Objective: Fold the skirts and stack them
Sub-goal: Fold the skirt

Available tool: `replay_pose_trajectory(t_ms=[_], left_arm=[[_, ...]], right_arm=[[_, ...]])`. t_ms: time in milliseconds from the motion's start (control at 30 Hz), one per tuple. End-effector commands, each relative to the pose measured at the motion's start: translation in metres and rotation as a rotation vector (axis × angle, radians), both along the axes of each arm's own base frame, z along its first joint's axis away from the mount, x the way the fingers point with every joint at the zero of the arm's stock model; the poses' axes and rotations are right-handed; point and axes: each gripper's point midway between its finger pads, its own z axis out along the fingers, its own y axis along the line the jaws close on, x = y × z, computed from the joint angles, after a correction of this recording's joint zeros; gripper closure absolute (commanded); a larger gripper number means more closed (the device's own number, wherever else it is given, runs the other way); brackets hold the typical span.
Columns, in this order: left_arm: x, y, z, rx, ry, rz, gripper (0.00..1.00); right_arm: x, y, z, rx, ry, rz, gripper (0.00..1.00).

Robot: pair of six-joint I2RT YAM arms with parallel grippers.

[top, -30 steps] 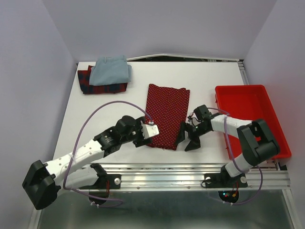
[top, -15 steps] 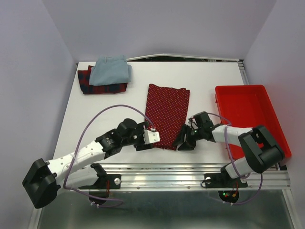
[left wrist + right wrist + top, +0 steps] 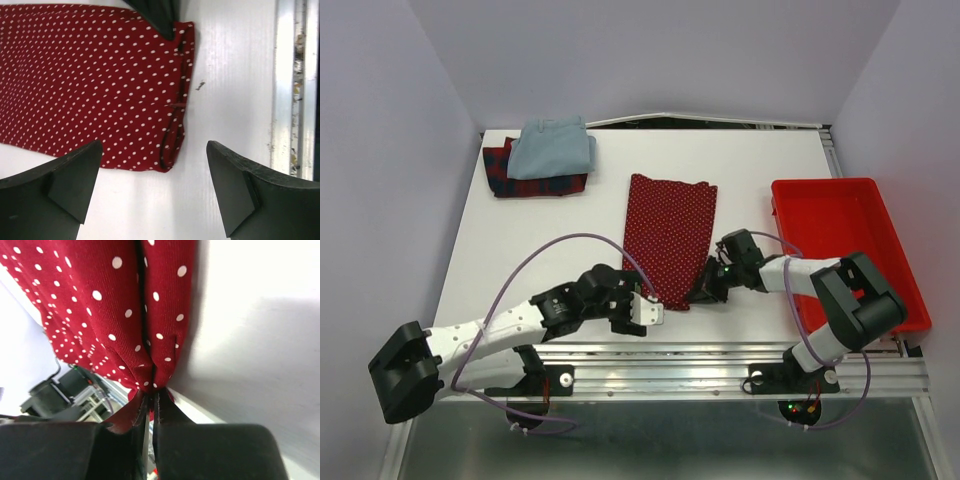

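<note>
Pinching right gripper (image 3: 706, 290): clamped tight on the near right corner of the dotted skirt (image 3: 668, 238); in the right wrist view the cloth (image 3: 125, 300) bunches into a fold right at the closed tips (image 3: 150, 406).
Left gripper (image 3: 646, 313): jaws spread wide and gripping nothing, poised at the skirt's near left corner.
Left wrist view: the hem corner of the dotted skirt (image 3: 90, 75) sits between the two parted fingers (image 3: 75, 172), closer to the one at the right of the picture; whether either touches the cloth, I cannot tell.
Dotted skirt: flat on the white table (image 3: 760, 170), mid-table, lengthwise away from the arms.
Pale blue skirt (image 3: 552, 148): folded at the far left corner, on top of the plaid skirt (image 3: 515, 180).
Hidden: most of the plaid is covered; only its edges show.
Tray (image 3: 840, 230): red, right of the right arm.
</note>
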Motion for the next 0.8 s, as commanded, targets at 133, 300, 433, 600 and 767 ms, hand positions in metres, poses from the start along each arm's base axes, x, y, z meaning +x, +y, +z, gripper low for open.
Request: replay_pose_trajectory(t_ms=[133,300,433,600,767], left_arm=[[0.000,-0.026,0.002,-0.045,-0.124,-0.026,0.02],[0.012,-0.029,-0.011,-0.028,-0.153,0.029,0.02],[0.017,-0.031,-0.023,-0.007,-0.172,0.038,0.02],[0.024,-0.030,-0.024,-0.006,-0.196,0.075,0.05],[0.027,-0.027,-0.034,0.022,-0.188,0.102,0.11]], right_arm=[[0.010,0.021,0.047,0.170,0.057,-0.059,0.99],[0.011,0.026,0.058,0.247,0.113,-0.096,0.99],[0.011,0.028,0.064,0.286,0.161,-0.120,0.99],[0.016,0.034,0.080,0.364,0.179,-0.132,0.99],[0.021,0.036,0.089,0.408,0.214,-0.158,0.99]])
